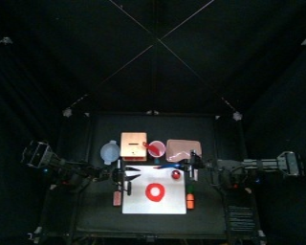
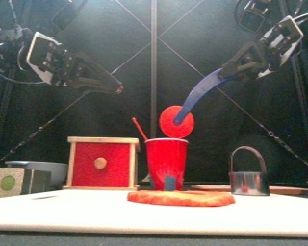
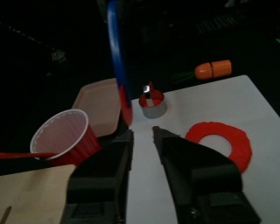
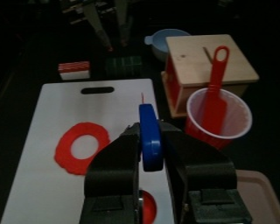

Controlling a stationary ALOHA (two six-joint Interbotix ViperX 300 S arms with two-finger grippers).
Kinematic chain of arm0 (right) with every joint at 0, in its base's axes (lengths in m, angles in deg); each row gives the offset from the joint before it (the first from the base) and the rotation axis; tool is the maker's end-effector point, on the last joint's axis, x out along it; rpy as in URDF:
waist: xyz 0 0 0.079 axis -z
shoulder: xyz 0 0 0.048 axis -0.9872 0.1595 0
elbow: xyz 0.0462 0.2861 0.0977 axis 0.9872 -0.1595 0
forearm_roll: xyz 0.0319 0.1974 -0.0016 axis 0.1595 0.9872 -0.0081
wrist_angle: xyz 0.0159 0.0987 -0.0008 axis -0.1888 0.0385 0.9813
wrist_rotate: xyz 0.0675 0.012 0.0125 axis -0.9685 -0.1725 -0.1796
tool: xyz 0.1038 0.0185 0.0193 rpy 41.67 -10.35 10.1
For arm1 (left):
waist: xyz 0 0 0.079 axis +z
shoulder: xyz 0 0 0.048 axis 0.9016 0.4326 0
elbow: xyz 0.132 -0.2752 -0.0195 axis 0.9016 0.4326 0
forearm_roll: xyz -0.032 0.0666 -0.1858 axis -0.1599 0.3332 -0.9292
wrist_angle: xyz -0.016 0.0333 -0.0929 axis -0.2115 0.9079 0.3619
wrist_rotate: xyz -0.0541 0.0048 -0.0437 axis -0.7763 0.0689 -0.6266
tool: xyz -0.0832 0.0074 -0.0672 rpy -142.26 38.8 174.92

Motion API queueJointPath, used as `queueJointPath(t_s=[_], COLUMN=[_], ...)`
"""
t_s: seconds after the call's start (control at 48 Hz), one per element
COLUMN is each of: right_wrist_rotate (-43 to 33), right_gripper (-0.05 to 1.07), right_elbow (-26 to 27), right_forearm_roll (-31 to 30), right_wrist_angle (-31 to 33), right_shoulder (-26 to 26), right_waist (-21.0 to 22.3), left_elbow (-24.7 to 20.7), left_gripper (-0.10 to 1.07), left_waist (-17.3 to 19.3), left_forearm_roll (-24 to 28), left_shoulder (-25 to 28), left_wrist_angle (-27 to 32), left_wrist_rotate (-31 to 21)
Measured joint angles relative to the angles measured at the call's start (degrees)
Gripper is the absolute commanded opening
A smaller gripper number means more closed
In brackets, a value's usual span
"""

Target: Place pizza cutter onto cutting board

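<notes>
Top view: high overhead, straight down, table (image 1: 156, 222) small at centre. Front view: table height, level, close to red cup (image 2: 166, 162). Wrist views look down past own jaws; both share cup and white cutting board (image 4: 78, 114).

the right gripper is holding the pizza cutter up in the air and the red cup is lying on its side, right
Not quite: the red cup stands upright, as the front view shows. The rest holds: the right gripper holds the pizza cutter in the air.
</notes>
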Motion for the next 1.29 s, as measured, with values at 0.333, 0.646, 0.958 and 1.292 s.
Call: queueJointPath(t_s=[0.333, 0.646, 0.958, 1.292], right_wrist_rotate=[0.70, 0.70, 0.70, 0.35], right_gripper=[0.49, 0.49, 0.49, 0.49], right_elbow=[5.19, 11.60, 13.36, 13.36], right_forearm_roll=[-0.97, -4.75, -4.92, -4.92], right_wrist_angle=[-2.11, -3.08, -3.08, -3.16], right_shoulder=[12.39, 20.30, 22.76, 22.68], right_waist=[-2.11, -2.55, -2.64, -2.72], left_elbow=[-3.96, -8.79, -10.63, -10.11], left_gripper=[1.02, 1.02, 1.00, 0.80], left_waist=[-0.53, -0.97, -1.14, -0.97], left_forearm_roll=[-2.37, 1.58, 1.76, -1.14], left_shoulder=[6.15, 15.21, 18.02, 19.25], left_wrist_angle=[0.09, 0.18, 0.18, 0.44], left_wrist_rotate=[-11.51, -17.23, -17.40, -17.31])
